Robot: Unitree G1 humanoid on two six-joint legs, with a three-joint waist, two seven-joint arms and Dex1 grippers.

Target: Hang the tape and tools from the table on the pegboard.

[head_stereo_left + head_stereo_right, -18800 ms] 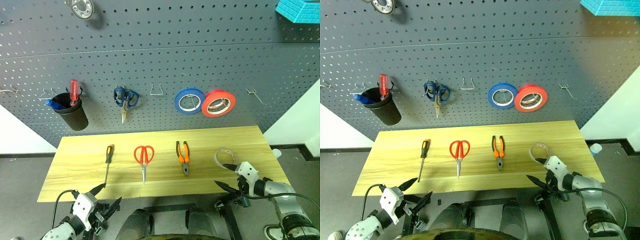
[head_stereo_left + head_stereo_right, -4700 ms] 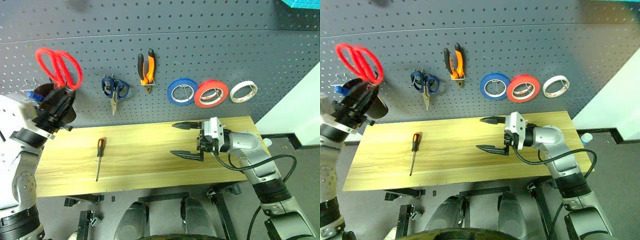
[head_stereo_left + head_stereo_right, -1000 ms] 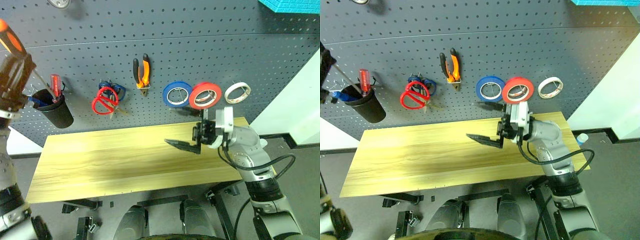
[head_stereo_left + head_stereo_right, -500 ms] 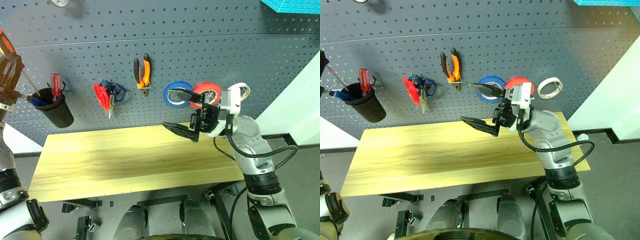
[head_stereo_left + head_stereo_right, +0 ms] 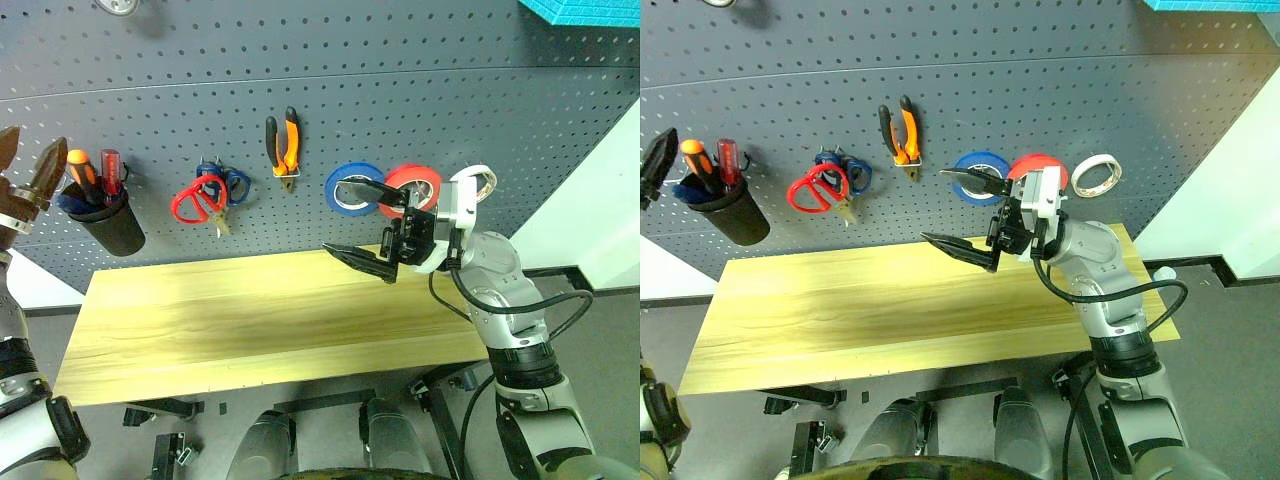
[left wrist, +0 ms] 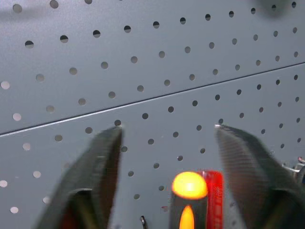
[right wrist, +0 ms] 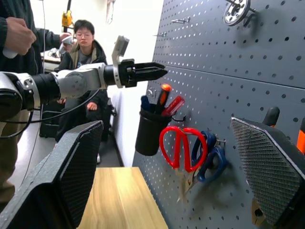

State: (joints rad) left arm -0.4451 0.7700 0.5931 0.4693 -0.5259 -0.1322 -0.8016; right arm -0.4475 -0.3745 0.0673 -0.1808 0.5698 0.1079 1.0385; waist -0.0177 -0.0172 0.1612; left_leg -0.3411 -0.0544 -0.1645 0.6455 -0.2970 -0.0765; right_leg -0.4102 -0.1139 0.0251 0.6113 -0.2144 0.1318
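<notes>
Screwdriver [image 5: 78, 172] stands handle-up in the black cup [image 5: 108, 222] on the pegboard [image 5: 400, 90], just below and beside the left tool [image 5: 30, 172], whose fingers gape empty around its orange cap. Right tool [image 5: 362, 232] hovers wide open and empty over the bare table [image 5: 250, 320]; scissors [image 5: 198, 200], pliers [image 5: 283, 143] and tape [image 5: 1096, 175] hang up.

Left hand [image 6: 167, 157] fingers spread; orange screwdriver [image 6: 189, 191] handle tip between, before pegboard [image 6: 143, 57].

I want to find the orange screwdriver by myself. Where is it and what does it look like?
Look at the dark grey pegboard, then its left end, where a black cup hangs. The screwdriver stands in that cup, handle up. Its handle is orange and black; the handle beside it is red.
</notes>
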